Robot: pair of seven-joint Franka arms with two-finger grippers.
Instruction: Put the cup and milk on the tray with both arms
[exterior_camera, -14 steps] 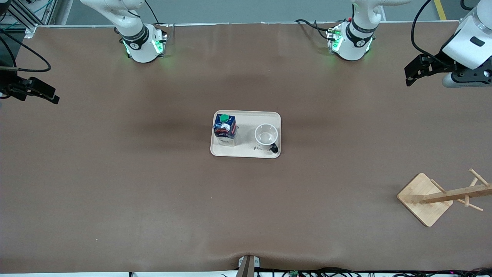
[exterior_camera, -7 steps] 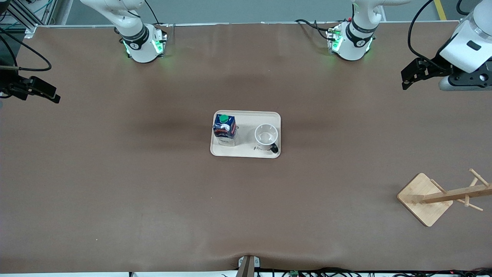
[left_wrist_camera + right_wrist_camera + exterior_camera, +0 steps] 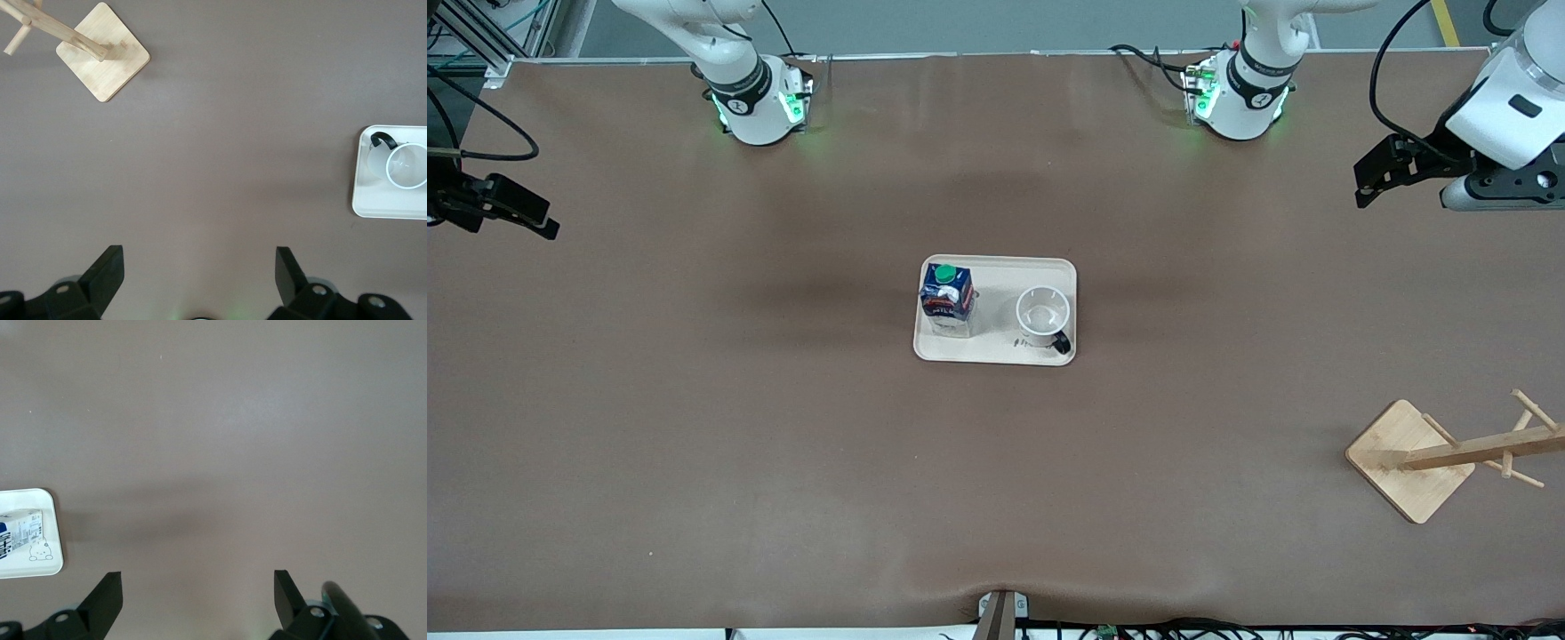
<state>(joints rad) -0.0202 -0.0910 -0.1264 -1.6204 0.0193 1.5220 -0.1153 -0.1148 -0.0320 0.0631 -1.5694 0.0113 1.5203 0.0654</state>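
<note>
The cream tray (image 3: 996, 352) lies at the table's middle. On it the dark-blue milk (image 3: 947, 300) with a green cap stands upright toward the right arm's end. The white cup (image 3: 1042, 316) stands upright beside it toward the left arm's end, its black handle turned to the front camera. My left gripper (image 3: 1366, 185) hangs open and empty over bare table at the left arm's end. My right gripper (image 3: 547, 224) hangs open and empty over bare table at the right arm's end. The left wrist view shows the left gripper (image 3: 198, 259), cup (image 3: 407, 165) and tray (image 3: 390, 208). The right wrist view shows the right gripper (image 3: 197, 581), milk (image 3: 20, 531) and tray (image 3: 30, 568).
A wooden rack (image 3: 1409, 458) with pegs stands near the left arm's end, nearer the front camera than the tray; it also appears as the rack (image 3: 101, 61) in the left wrist view. Brown table surface surrounds the tray. Cables run along the table's edge nearest the front camera.
The left gripper has shifted slightly toward the table's middle, and the right gripper has drifted a little toward its end of the table. Cup, milk and tray have not moved.
</note>
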